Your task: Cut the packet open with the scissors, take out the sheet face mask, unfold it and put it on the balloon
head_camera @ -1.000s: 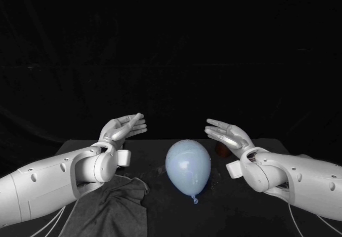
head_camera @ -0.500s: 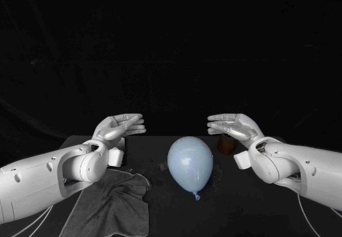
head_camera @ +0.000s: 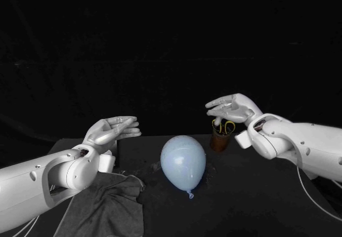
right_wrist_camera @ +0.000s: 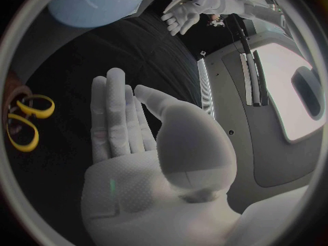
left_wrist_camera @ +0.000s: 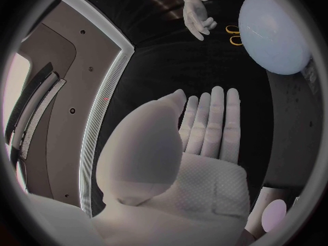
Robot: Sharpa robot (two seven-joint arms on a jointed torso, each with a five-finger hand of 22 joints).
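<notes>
A pale blue balloon lies on the black table, its knot toward me. It also appears in the left wrist view and the right wrist view. Yellow-handled scissors stand in a brown cup behind the balloon's right side; their handles show close to my right hand. My left hand hovers left of the balloon, fingers apart, holding nothing. My right hand is raised above the cup, fingers partly closed and empty.
A dark grey cloth lies crumpled on the table's front left, under my left forearm. The table's back edge runs just behind the cup.
Both hands have moved up a little. The right hand rose above the scissors cup, which now stands uncovered. The left hand shifted only slightly.
</notes>
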